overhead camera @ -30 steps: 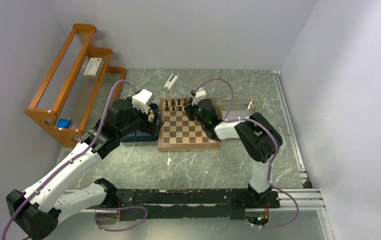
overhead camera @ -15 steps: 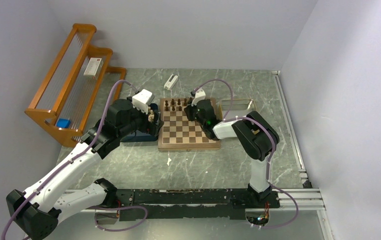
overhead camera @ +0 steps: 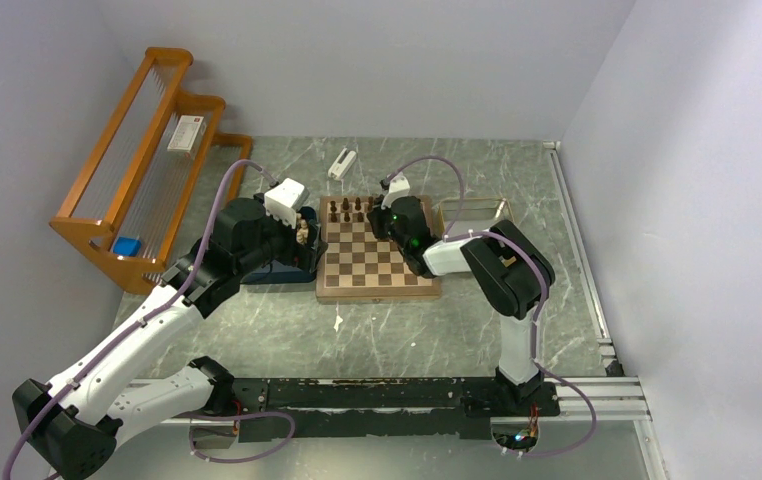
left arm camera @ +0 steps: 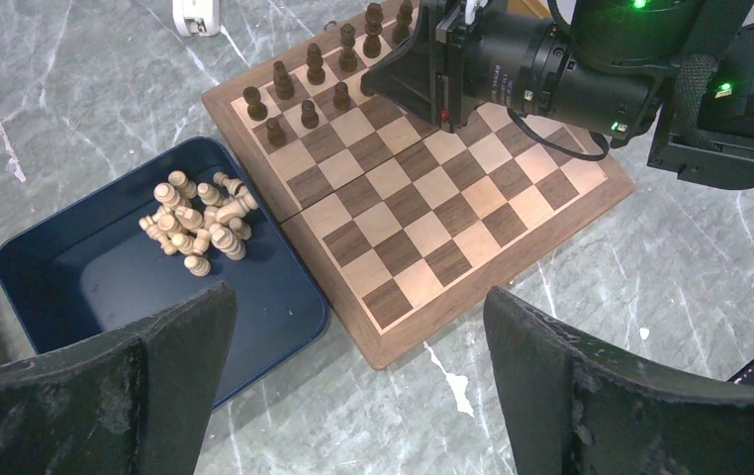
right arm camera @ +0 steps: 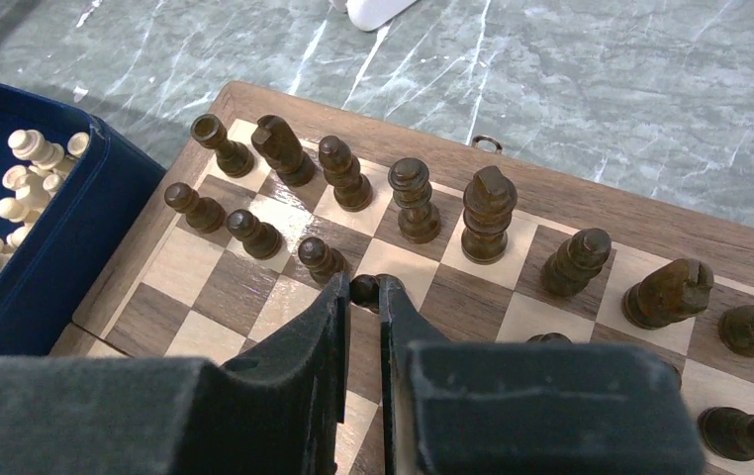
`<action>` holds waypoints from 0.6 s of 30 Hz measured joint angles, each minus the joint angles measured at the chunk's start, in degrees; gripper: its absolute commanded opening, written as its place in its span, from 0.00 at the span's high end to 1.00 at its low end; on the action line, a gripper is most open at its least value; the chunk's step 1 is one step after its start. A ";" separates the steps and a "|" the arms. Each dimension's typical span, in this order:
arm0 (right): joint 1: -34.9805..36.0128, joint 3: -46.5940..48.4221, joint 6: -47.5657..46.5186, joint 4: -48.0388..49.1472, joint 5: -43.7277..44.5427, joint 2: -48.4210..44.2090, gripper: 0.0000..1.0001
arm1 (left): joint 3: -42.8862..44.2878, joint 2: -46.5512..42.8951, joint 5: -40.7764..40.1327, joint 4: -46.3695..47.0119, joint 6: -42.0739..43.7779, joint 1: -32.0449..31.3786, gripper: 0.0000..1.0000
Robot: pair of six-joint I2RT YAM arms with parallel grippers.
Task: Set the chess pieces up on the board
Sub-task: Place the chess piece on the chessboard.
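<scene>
Left wrist view: square wooden checked board (left arm camera: pixel 423 213) lies flat, near ranks bare, its left edge just beside a dark blue tray (left arm camera: pixel 66 297) of tumbled cream pieces (left arm camera: pixel 195 223). Left gripper (left arm camera: pixel 353 305) spread wide above, empty. Right gripper (right arm camera: pixel 362 302) clenched on small dark brown pawn (right arm camera: pixel 363 289), head up, second rank, beside three standing pawns (right arm camera: pixel 254 236).

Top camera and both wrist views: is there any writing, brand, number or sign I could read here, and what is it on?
No text can be read in any view.
White box on the wooden rack: faint print, too small and blurred to read.
White device: no legible marking.
Board: plain rim, no letters or numbers.
Dark blue tray: no marking seen.
</scene>
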 measured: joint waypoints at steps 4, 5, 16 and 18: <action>0.00 0.22 0.02 -0.22 0.09 0.00 0.82 | 0.00 0.00 0.00 0.00 0.00 0.00 0.01; 0.00 0.26 0.02 -0.20 0.09 0.00 0.82 | 0.00 0.00 0.00 -0.02 0.00 0.00 0.01; 0.00 0.35 0.11 -0.35 0.02 0.20 0.79 | 0.00 -0.04 -0.04 -0.02 0.00 0.00 0.01; 0.00 0.61 0.09 -0.55 0.02 0.24 0.78 | 0.00 -0.13 -0.04 -0.02 0.02 0.00 0.01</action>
